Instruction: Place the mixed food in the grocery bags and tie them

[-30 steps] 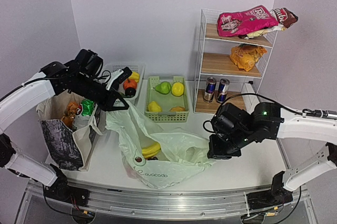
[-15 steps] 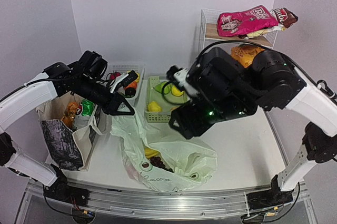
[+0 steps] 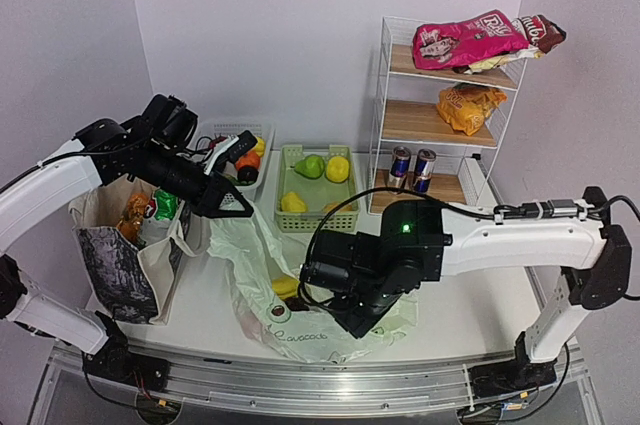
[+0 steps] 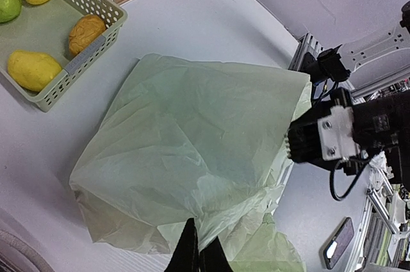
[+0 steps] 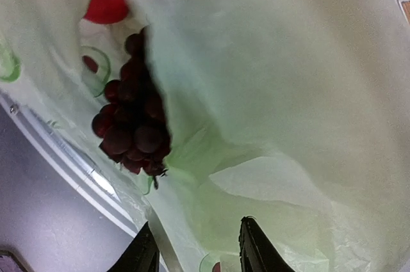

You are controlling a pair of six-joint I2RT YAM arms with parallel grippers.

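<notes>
Grapes [image 5: 131, 125] lie in the green plastic bag [image 3: 300, 340] at the near middle of the table [image 3: 470, 317], with a yellow banana [image 3: 286, 287] and a red apple [image 5: 106, 3]. The right gripper [image 5: 198, 253] is low over the bag, its fingers part way apart and holding nothing. A bit farther left, the left gripper [image 3: 232, 205] is pinched tight on the bag's edge and holds it up. On the left stands the canvas tote [image 3: 110, 260] with snack packets [image 3: 160, 205] inside. Far back sit a green basket [image 3: 318, 219] of toy fruit and a shelf [image 3: 430, 123].
</notes>
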